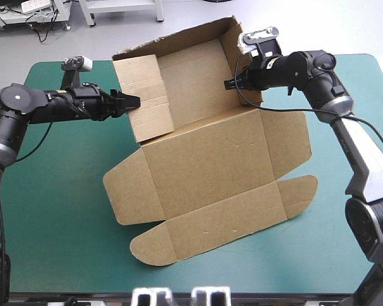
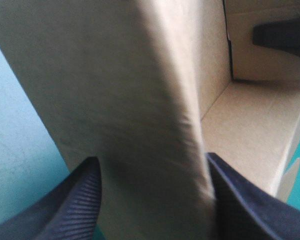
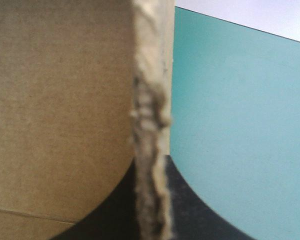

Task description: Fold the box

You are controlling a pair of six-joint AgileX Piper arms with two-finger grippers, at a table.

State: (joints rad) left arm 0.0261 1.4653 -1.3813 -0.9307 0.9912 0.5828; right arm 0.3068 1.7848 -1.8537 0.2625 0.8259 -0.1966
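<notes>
The brown box point(image 1: 204, 166) sits mid-bench point(image 1: 57, 210), lid flat toward the near edge, far walls raised; the left end effector point(image 1: 136, 101) is open around the left wall's edge; the right end effector point(image 1: 228, 83) pinches the right wall; open bench flanks both sides.

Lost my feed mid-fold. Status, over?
Left gripper open around box, left wall. Right gripper shut on right wall. Walls raised, lid flat on table. Nothing seen blocking.
</notes>
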